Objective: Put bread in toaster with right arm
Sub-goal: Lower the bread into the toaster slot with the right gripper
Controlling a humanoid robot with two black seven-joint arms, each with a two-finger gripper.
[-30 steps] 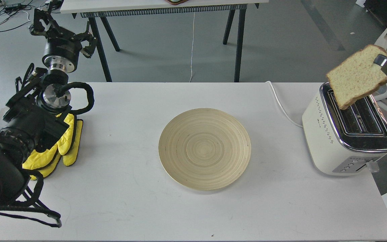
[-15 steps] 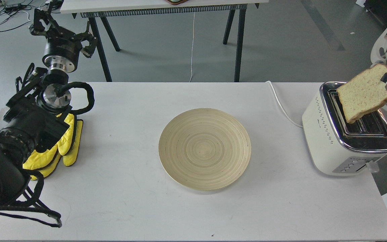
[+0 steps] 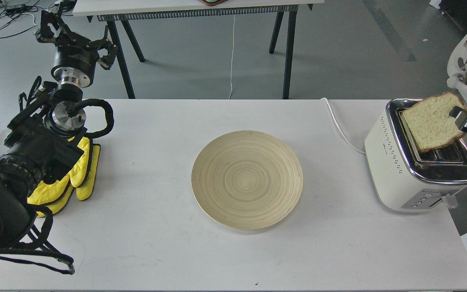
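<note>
Resting at the left edge of a white table (image 3: pixel 156 251), the left arm (image 3: pixel 35 150) takes no part in the job: its gripper (image 3: pixel 71 38) points up and away beyond the table's far edge, fingers spread and holding nothing, with yellow mitts (image 3: pixel 77 172) lying just beside the arm. At the table's centre sits a bare wooden plate (image 3: pixel 247 179), nothing on it. A white cord (image 3: pixel 341 127) runs from the far edge to the toaster (image 3: pixel 414 162) at the right end, a cream two-slot model with a chrome top. Above it, the bread (image 3: pixel 430 125) is pinched at its right crust by the right gripper (image 3: pixel 460 117), which enters from the frame's right edge, its fingers clamped on the slice. The bread is tilted, its lower corner down at the slot nearer the plate and apparently just inside it; most of the slice stands clear above the chrome. By this showing the carry is done and the insertion has begun. What appears to remain: straighten the slice so it lines up with the slot, lower it the rest of the way, then release and draw the arm clear.
</note>
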